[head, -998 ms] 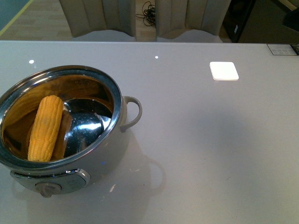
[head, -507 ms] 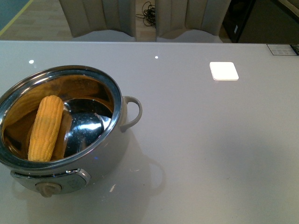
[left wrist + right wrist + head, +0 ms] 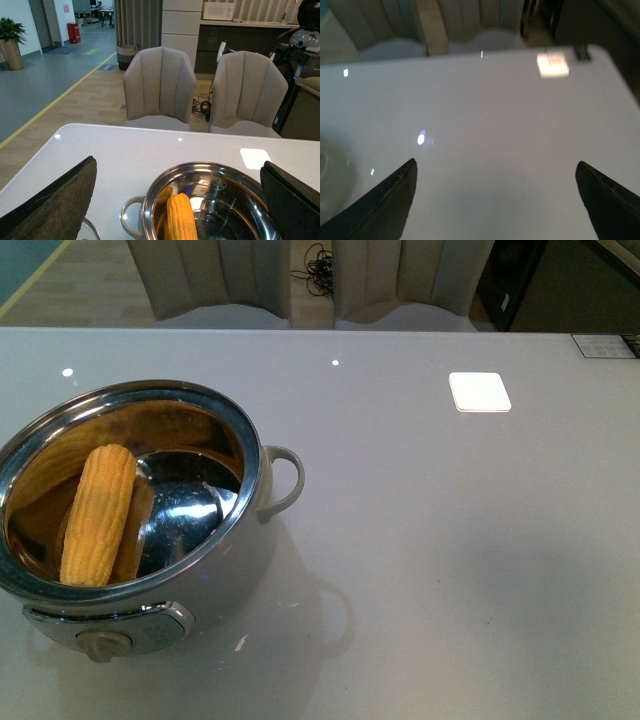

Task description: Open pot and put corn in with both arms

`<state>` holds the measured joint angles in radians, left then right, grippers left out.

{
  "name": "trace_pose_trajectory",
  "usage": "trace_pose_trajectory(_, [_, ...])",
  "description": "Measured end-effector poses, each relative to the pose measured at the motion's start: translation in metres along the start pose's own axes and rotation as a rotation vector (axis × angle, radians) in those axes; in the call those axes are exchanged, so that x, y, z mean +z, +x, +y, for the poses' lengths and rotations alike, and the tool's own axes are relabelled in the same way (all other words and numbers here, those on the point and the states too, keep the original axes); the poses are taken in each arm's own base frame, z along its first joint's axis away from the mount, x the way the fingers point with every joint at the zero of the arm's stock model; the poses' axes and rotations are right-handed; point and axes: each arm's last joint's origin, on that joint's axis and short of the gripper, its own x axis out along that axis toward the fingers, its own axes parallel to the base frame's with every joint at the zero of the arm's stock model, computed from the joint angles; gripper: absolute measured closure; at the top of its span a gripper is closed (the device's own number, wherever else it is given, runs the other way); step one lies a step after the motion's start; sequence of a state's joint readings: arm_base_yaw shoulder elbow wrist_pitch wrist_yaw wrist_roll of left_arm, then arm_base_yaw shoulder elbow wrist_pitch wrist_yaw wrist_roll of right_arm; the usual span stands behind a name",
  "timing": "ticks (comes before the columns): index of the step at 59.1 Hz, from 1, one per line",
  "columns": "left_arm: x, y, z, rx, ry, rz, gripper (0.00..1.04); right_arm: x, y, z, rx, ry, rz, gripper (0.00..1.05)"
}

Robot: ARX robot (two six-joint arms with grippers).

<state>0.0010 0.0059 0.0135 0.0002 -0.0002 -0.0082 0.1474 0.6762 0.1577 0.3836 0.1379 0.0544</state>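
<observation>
Unmoved since before: corn (image 3: 97, 514) inside lidless pot (image 3: 240, 530), both grippers (image 3: 177, 200) (image 3: 495, 200) spread wide and empty, task apparently done.

Front cam: body-mounted, looks steeply down and forward across the table (image 3: 440, 560). Pot (image 3: 235, 570) sits close, at 8 o'clock in frame, cropped by the left edge; two chairs (image 3: 210, 275) cut off at 12.

Left wrist cam: low over the table, aimed nearly level over the pot (image 3: 220, 172) toward the same chairs (image 3: 159, 82) and the room behind. Left gripper (image 3: 177, 200) fingers frame the shot at 8 and 4, wide apart. Corn (image 3: 181, 220) very near the lens, at 6.

Right wrist cam: blurry, above bare table (image 3: 495, 125), tilted down toward the chairs (image 3: 385, 20) at 12. Right gripper (image 3: 495, 200) fingers at 8 and 4, spread.

Shared by all three: tabletop, chairs.
</observation>
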Motion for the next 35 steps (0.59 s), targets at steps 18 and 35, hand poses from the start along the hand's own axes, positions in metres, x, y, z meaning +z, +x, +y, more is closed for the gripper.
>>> trace_pose_trajectory(18, [0.0,0.0,0.0,0.0,0.0,0.0,0.07,-0.008,-0.015,-0.015,0.014,-0.026,-0.122,0.8])
trace_pose_trajectory(35, [0.0,0.0,0.0,0.0,0.0,0.0,0.07,-0.018,-0.026,-0.018,-0.003,-0.031,-0.14,1.03])
